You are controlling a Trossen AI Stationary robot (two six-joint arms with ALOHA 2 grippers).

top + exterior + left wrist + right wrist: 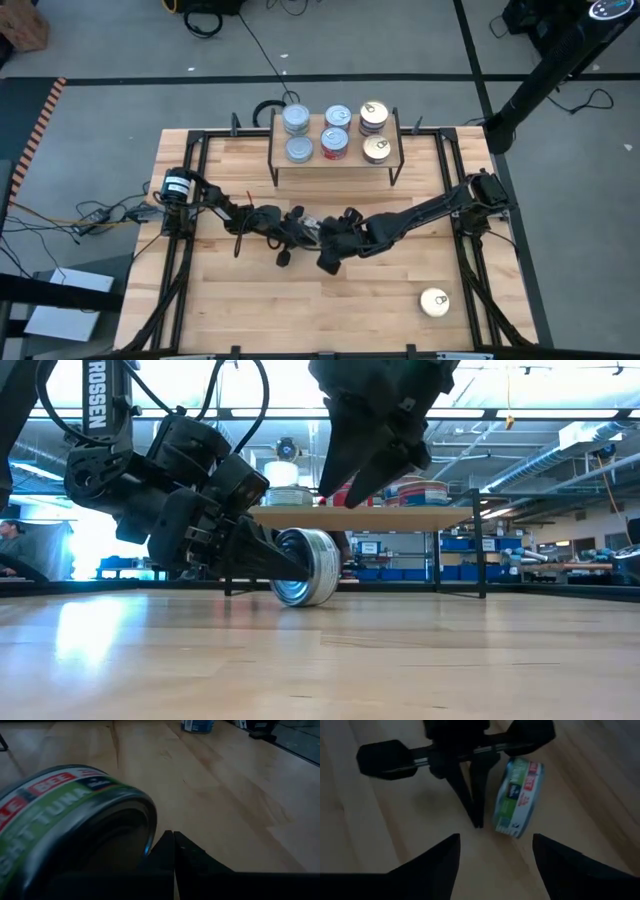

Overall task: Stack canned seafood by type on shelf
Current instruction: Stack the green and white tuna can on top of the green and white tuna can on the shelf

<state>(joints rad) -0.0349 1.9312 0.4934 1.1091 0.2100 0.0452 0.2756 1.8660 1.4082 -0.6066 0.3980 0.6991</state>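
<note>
Here, tuna tin stands on edge beside closed left hand.

Grey concrete floor being crossed by dark seams and black cables. Orange-black hazard tape being shown at floor edge. Long ceiling light strips being seen glowing. Blue storage bins on distant shelving being displayed. Seated person being glimpsed at far side.

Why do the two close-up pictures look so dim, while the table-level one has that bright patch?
Left wrist view: the tuna tin fills the frame's left side, blurred and shading the left tool. Right wrist view: looking down into the arms' shade, dim wood around the right tool. Low view: bright windows behind leave glare on the table.
</note>
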